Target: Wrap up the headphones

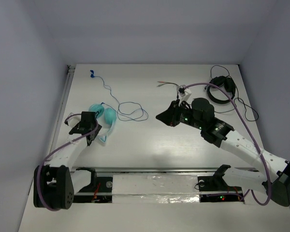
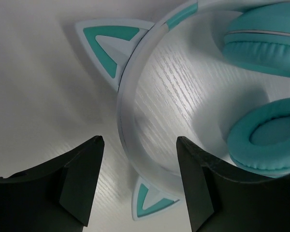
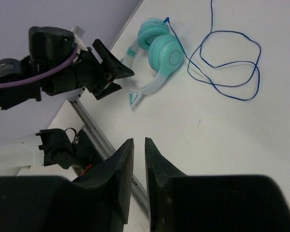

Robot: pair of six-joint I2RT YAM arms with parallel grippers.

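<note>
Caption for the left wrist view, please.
Open left gripper poised over the white cat-ear headband of the teal headphones on the table.

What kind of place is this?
Probably a robotics lab cell: white table boxed in by plain walls, left arm and right arm bolted at its near edge, teal headphones laid out.

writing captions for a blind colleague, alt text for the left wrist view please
Teal over-ear headphones with a white cat-eared headband lie on a white wood-grain table, the headband's curve framed between the open black jaws of the left gripper. Both teal ear cushions sit at right.
</note>
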